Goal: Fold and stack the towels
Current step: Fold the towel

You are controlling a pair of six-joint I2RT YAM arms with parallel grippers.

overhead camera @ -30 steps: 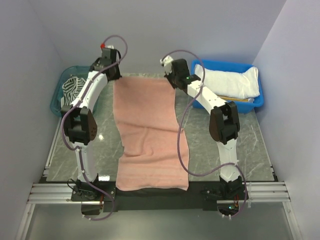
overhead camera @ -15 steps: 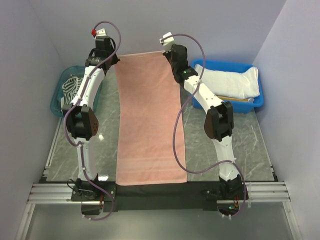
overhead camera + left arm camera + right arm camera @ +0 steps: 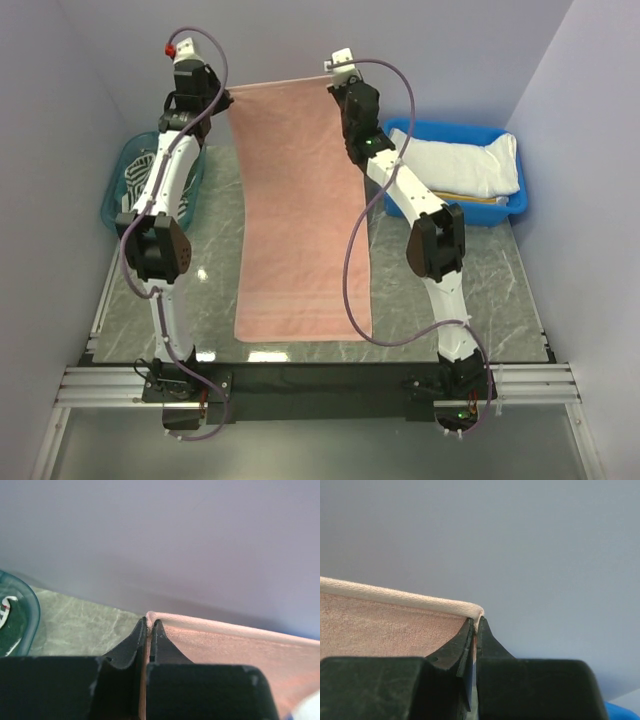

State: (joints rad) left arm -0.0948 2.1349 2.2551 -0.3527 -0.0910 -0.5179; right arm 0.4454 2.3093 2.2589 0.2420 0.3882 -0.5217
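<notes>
Salmon pink towel (image 3: 300, 200) hangs from far corners, near hem resting on tabletop (image 3: 205, 290). Left hand (image 3: 148, 624), right hand (image 3: 475, 622) each pinching one corner. Judged soft, light, limp; corners best hold.
</notes>
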